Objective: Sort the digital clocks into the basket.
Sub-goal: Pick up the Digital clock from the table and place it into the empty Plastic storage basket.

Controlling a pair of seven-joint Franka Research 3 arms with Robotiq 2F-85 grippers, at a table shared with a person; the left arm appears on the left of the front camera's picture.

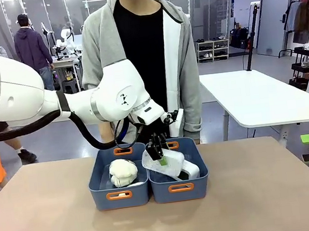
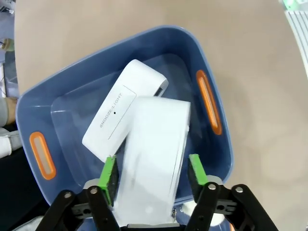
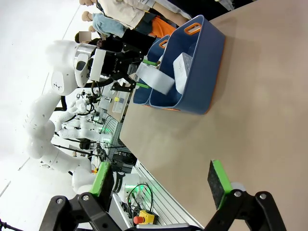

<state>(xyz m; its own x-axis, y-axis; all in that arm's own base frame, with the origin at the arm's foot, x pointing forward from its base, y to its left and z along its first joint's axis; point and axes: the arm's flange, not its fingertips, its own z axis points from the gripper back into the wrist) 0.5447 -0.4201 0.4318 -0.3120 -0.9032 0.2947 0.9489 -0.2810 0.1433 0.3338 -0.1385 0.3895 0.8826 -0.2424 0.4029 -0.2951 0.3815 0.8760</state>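
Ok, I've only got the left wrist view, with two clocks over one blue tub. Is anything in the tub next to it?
Observer: Yes. The neighbouring tub, on the robot's left of yours, holds a fluffy white toy and no clock.
Operator: Where is the right gripper?
Observer: The right gripper hangs over bare table well away from both tubs, jaws open and holding nothing.
Operator: And the person?
Observer: The person stands at the far side, directly behind the two tubs.
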